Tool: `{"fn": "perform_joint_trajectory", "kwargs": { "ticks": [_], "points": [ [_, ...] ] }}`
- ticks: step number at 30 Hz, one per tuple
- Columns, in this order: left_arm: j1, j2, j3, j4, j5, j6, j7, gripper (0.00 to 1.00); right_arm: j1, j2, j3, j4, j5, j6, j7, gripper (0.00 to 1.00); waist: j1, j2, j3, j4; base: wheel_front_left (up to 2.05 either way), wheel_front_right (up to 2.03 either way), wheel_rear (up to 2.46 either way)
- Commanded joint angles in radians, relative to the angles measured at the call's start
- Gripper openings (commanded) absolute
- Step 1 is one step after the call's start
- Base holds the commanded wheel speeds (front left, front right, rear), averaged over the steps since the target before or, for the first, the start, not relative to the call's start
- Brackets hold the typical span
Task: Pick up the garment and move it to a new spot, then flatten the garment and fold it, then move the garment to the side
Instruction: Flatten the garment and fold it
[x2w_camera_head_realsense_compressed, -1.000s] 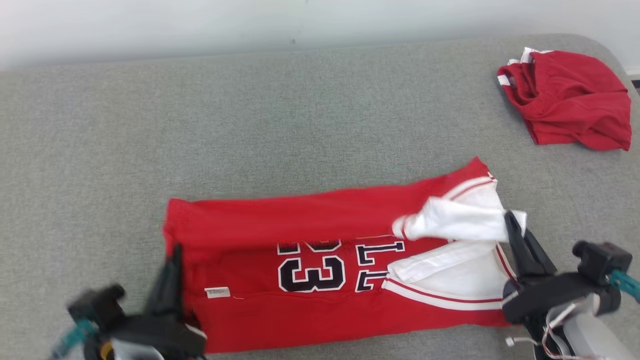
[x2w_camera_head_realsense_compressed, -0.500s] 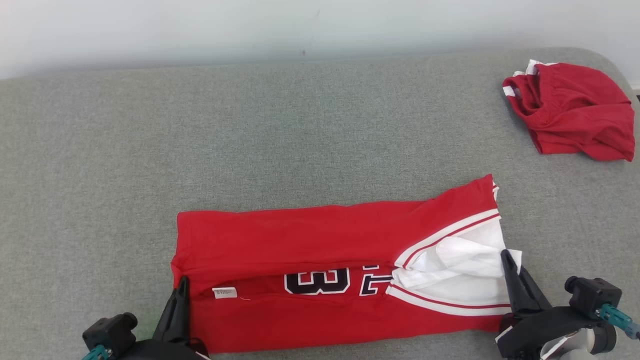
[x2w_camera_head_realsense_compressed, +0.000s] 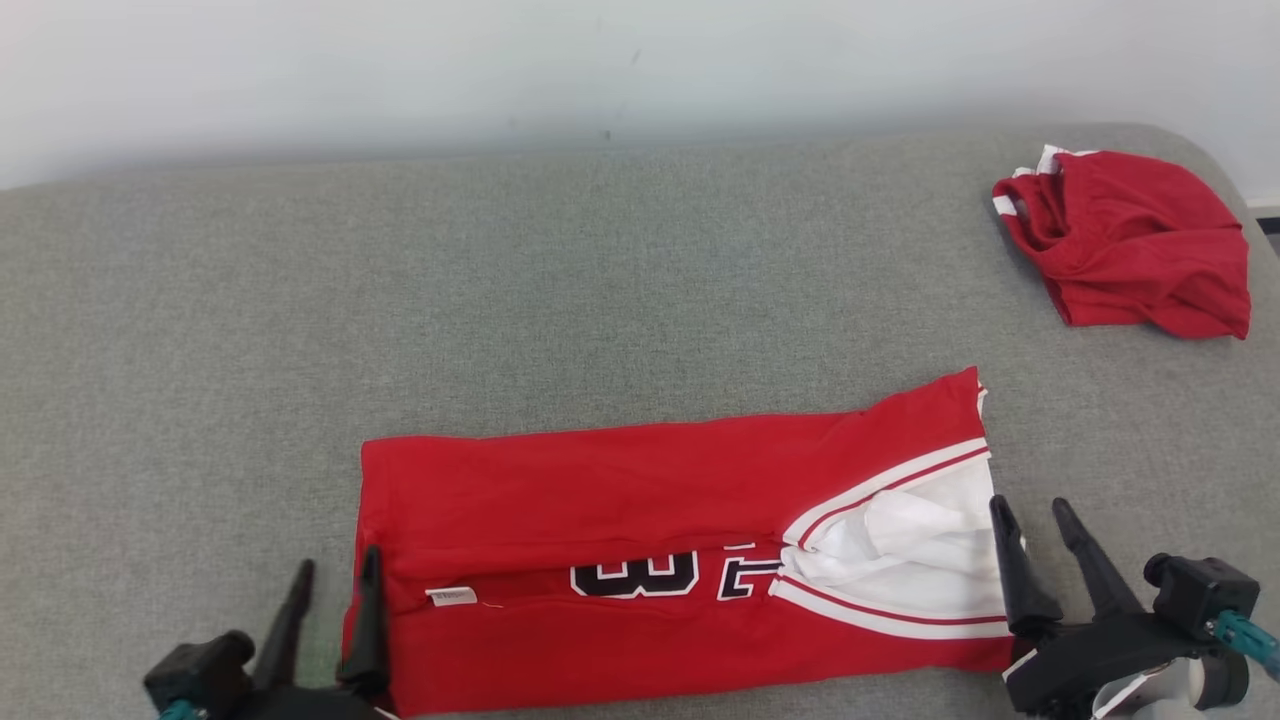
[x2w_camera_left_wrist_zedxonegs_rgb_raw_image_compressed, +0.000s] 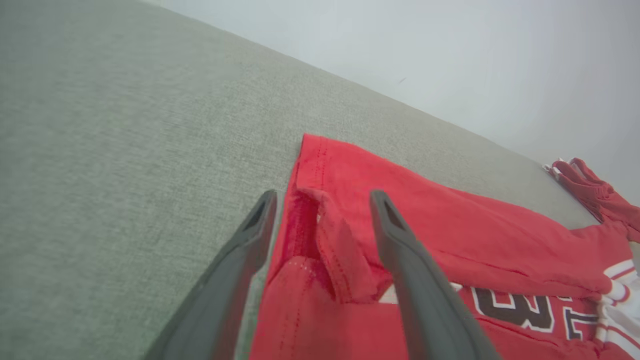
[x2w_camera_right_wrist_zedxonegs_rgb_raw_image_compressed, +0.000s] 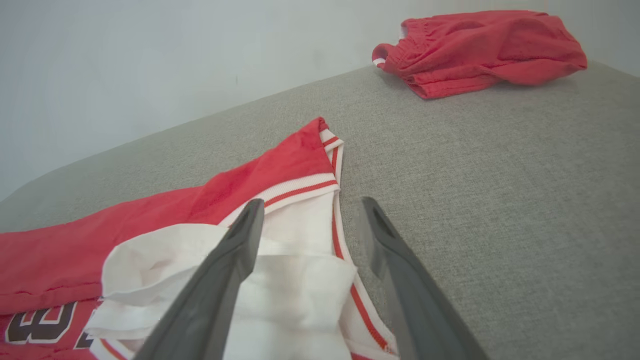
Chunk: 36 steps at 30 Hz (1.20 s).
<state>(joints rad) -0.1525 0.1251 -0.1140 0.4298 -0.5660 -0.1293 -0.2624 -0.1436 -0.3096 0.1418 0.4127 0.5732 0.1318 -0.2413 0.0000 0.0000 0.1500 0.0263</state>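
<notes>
The garment (x2w_camera_head_realsense_compressed: 620, 490) is a red jersey with white trim and a black number, lying folded lengthwise on the grey cushion near its front edge. My left gripper (x2w_camera_head_realsense_compressed: 338, 560) is open at the jersey's left end. In the left wrist view that gripper (x2w_camera_left_wrist_zedxonegs_rgb_raw_image_compressed: 324, 194) straddles the bunched red hem of the garment (x2w_camera_left_wrist_zedxonegs_rgb_raw_image_compressed: 450, 210) without pinching it. My right gripper (x2w_camera_head_realsense_compressed: 1028, 503) is open at the right end. In the right wrist view it (x2w_camera_right_wrist_zedxonegs_rgb_raw_image_compressed: 312, 201) stands with one finger over the white armhole cloth of the garment (x2w_camera_right_wrist_zedxonegs_rgb_raw_image_compressed: 280, 165) and the other over bare cushion.
A second red garment (x2w_camera_head_realsense_compressed: 1130, 240) lies crumpled at the cushion's far right corner, also in the right wrist view (x2w_camera_right_wrist_zedxonegs_rgb_raw_image_compressed: 480, 45). The grey cushion (x2w_camera_head_realsense_compressed: 500, 300) stretches wide behind the jersey to a pale wall. Its right edge curves off near the crumpled garment.
Both grippers have gone from shut on the jersey's edge to open. The folded flap now lies down over most of the number. The head view has shifted slightly.
</notes>
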Motion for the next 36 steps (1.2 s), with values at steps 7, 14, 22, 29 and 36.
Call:
{"fn": "perform_joint_trajectory", "kwargs": {
  "ticks": [7, 14, 22, 29, 36],
  "points": [
    [0.092, -0.03, 0.15, -0.167, 0.225, 0.015, -0.003, 1.0, -0.061, -0.018, -0.014, 0.036, -0.052, -0.003, 0.036, 1.0, 0.0, 0.0, -0.025, 0.005, 0.0, 0.0, 0.0],
    [0.157, -0.062, 0.216, -0.246, 0.399, 0.02, -0.003, 1.0, -0.148, 0.001, 0.0, 0.19, -0.107, -0.003, 0.144, 1.0, 0.0, 0.0, -0.037, 0.035, 0.0, 0.0, 0.0],
    [0.214, -0.075, 0.241, -0.243, 0.457, 0.03, -0.003, 1.0, -0.174, 0.013, 0.02, 0.353, -0.121, -0.003, 0.206, 1.0, 0.0, 0.0, -0.046, 0.068, 0.0, 0.0, 0.0],
    [0.217, -0.075, 0.226, -0.229, 0.446, 0.033, -0.003, 1.0, -0.184, 0.024, 0.094, 0.373, -0.065, -0.001, 0.247, 0.0, 0.0, 0.0, -0.052, 0.064, 0.0, 0.0, 0.0],
    [0.227, -0.075, 0.21, -0.222, 0.443, 0.041, -0.003, 1.0, -0.214, -0.036, 0.073, 0.387, -0.022, -0.002, 0.197, 0.0, 0.0, 0.0, -0.064, 0.055, 0.0, 0.0, 0.0]
  ]
}}
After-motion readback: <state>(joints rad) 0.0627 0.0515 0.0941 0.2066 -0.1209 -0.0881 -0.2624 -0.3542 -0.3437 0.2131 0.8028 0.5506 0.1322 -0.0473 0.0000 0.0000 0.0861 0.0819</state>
